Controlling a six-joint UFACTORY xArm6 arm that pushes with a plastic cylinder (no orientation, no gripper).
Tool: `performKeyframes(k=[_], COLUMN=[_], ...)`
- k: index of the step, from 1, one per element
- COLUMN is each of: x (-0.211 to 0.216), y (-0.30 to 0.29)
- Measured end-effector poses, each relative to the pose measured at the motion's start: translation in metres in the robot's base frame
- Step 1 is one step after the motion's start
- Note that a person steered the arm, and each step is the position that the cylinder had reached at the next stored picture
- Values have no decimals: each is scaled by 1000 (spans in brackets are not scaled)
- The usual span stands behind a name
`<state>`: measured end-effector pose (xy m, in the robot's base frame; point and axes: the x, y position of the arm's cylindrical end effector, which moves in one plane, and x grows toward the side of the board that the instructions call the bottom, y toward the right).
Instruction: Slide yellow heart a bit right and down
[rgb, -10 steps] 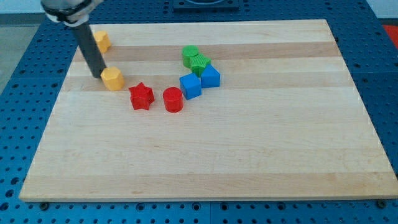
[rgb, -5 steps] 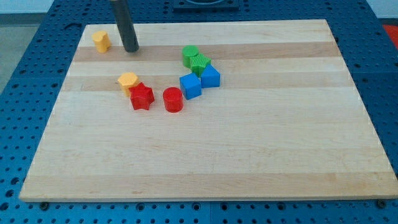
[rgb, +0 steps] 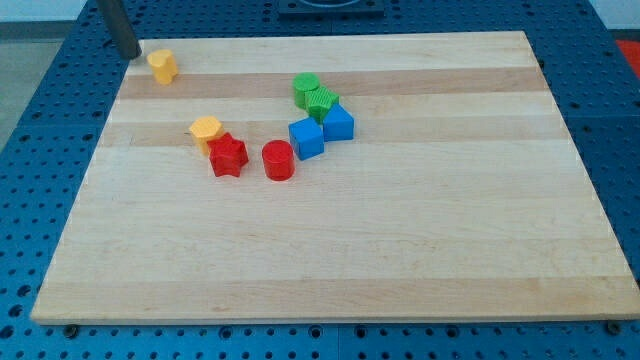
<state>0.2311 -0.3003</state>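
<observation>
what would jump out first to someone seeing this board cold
A curved cluster of bright blocks sits above the board's middle: a red star touching a yellow block, a red cylinder, two blue blocks and two green ones. A lone yellow heart lies near the view's top left corner. My tip stands just to its left, apart from it.

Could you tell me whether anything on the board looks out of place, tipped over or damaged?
Nothing stands out. All the blocks sit flat on the wooden board, none damaged. One yellow block touches the red star; the other yellow block sits alone near the view's top left, just right of my tip.
</observation>
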Motion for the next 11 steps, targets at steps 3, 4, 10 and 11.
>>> performKeyframes(k=[3,4,10,11], x=[29,27,22,25], y=[70,75,105,145])
